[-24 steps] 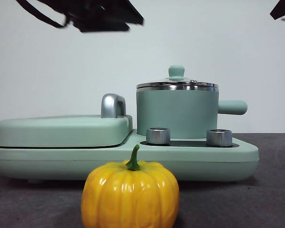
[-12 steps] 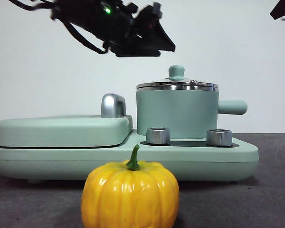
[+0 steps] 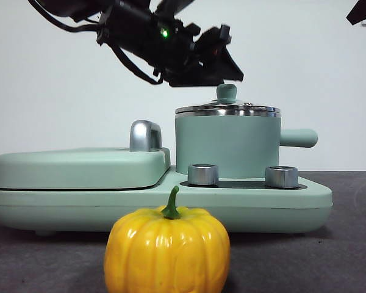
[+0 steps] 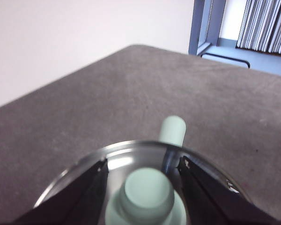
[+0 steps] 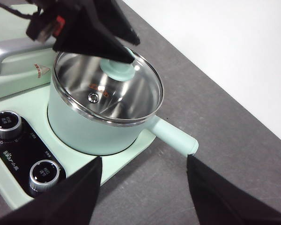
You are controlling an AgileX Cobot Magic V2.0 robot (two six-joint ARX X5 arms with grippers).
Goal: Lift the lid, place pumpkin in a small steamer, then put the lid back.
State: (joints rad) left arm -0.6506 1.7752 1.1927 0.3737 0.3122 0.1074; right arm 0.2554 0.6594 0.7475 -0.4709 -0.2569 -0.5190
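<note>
We are seeing the left hand (image 4: 143,164) hanging part open just above the round glass lid with the shiny steel rim (image 4: 131,154), its 2 black jaws standing on either side of the small mint-green knob (image 4: 147,190) and not touching it. In the front view this left hand (image 3: 222,67) is sitting low over the knob (image 3: 226,93), gripping nothing. The lid (image 3: 227,110) is resting closed on the mint-green cylindrical small steamer (image 3: 227,146), whose stubby side handle (image 3: 299,138) is pointing away to the side. The steamer is standing on the wide mint-green base with 2 silver knobs (image 3: 171,204). The glossy yellow-orange ribbed pumpkin with the green stem (image 3: 167,250) is sitting on the dark grey desk (image 3: 329,256) in front of the base, well apart from the steamer.

Compared with 0.5 s ago, we are finding the left hand lower and further across, now over the knob rather than beside it; 1 s ago it was high at the top edge. Lid, steamer and pumpkin are sitting where they were.

The right hand (image 5: 143,185) is waiting open and empty, looking down on the steamer (image 5: 98,126) from a distance.
</note>
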